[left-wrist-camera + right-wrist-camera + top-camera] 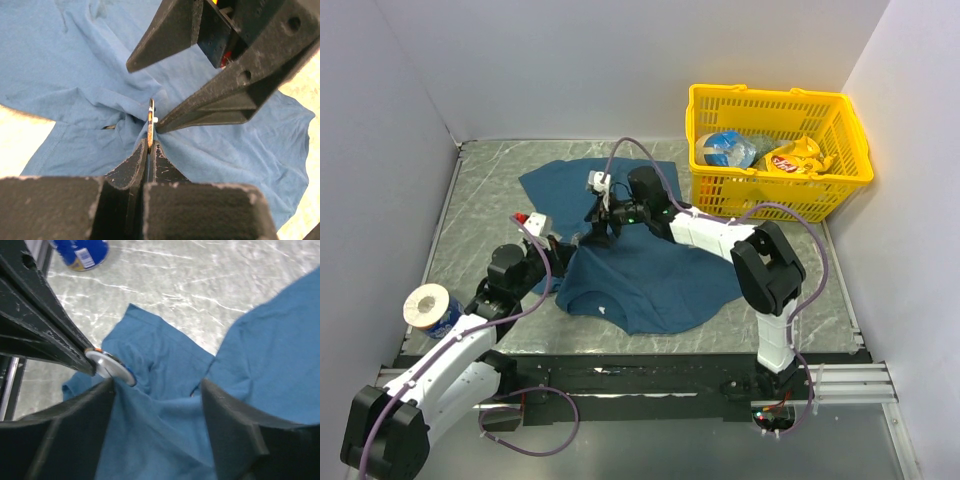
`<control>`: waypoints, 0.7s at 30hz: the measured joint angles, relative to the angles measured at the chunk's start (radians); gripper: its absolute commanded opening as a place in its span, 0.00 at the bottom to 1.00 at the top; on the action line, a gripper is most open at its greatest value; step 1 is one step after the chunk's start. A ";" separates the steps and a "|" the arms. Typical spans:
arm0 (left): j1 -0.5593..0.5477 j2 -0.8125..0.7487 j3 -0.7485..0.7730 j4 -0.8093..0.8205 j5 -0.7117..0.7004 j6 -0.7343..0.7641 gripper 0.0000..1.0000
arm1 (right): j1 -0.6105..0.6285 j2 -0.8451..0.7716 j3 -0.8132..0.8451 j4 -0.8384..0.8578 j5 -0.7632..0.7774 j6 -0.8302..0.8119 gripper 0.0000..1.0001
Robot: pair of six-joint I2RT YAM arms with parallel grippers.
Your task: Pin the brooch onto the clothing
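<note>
The teal-blue T-shirt (640,270) lies spread on the table, bunched up where the two grippers meet. My left gripper (149,145) is shut on the brooch (150,122), seen edge-on as a thin orange and gold disc standing against a fold of the shirt (75,75). In the right wrist view the brooch (111,368) shows its round silver-white back, held by the left gripper's fingers (45,330). My right gripper (159,390) is open over the raised cloth (165,425), its left fingertip touching the brooch's edge. In the top view the left gripper (570,246) and right gripper (600,215) meet over the shirt's left part.
A yellow basket (775,190) with packets stands at the back right. A blue can with a white top (432,308) stands beside the left arm, and shows in the right wrist view (82,251). White walls enclose the grey marbled table (485,200).
</note>
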 measured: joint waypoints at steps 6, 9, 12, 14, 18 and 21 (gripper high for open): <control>-0.006 0.016 0.013 -0.012 -0.019 -0.001 0.01 | -0.005 -0.069 -0.106 0.044 0.081 -0.019 0.98; -0.010 0.040 0.042 -0.038 -0.043 -0.001 0.01 | -0.006 -0.088 -0.115 0.045 0.113 -0.018 1.00; -0.022 0.070 0.085 -0.082 -0.097 -0.001 0.01 | -0.014 -0.106 -0.115 0.044 0.148 0.000 1.00; -0.038 0.092 0.115 -0.113 -0.140 -0.005 0.01 | -0.025 -0.120 -0.115 0.038 0.170 0.019 1.00; -0.107 0.155 0.177 -0.171 -0.230 -0.025 0.01 | -0.065 -0.148 -0.115 0.001 0.210 0.093 1.00; -0.187 0.221 0.222 -0.210 -0.308 -0.050 0.01 | -0.106 -0.156 -0.083 -0.111 0.236 0.158 1.00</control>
